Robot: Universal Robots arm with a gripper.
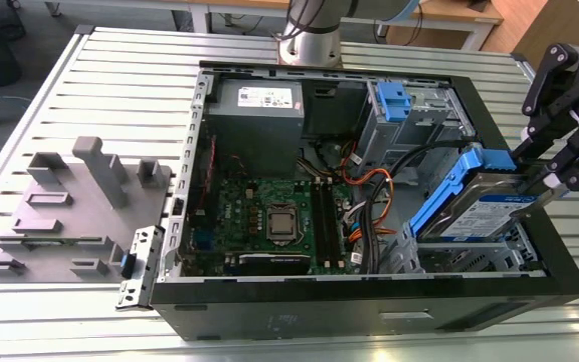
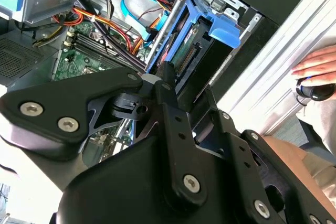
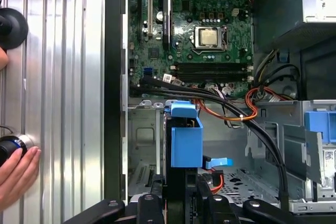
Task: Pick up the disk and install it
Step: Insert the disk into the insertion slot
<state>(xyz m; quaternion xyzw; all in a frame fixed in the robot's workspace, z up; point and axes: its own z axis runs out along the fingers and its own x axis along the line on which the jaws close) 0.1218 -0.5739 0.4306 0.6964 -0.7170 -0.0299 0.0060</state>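
In the exterior view, with the open case (image 1: 320, 309) taken as the dial, the disk (image 1: 485, 211) is found between three and four o'clock. It is tilted steeply, with the blue tab end raised and the label face turned outward. Its lower end is set at the mouth of the metal bay (image 1: 470, 260); whether it touches the bay cannot be told. The disk is pinched at its raised end by the gripper (image 1: 543, 187), whose jaws are closed on the disk's two sides.

The motherboard (image 1: 269, 215) is seen at about eight o'clock and the power supply (image 1: 259, 105) at eleven. A blue clip (image 1: 392, 98) is stood upright just past twelve. Orange and black cables (image 1: 370, 181) are draped between the board and the bay. Outside the case, a grey fixture (image 1: 78, 204) is laid on the slatted table (image 1: 118, 75) at nine o'clock, and the arm's base (image 1: 310, 30) is mounted beyond twelve.

In the second wrist view, the disk (image 2: 191, 51) is shown past the fingers (image 2: 167, 85), with its connector edge exposed and the tab end farthest from the camera.

In the first wrist view, the disk (image 3: 186, 140) is seen edge-on, clamped between the jaws, over the bay and just beside the cables. A person's hand (image 3: 16, 174) is rested on the table, apart from the case.
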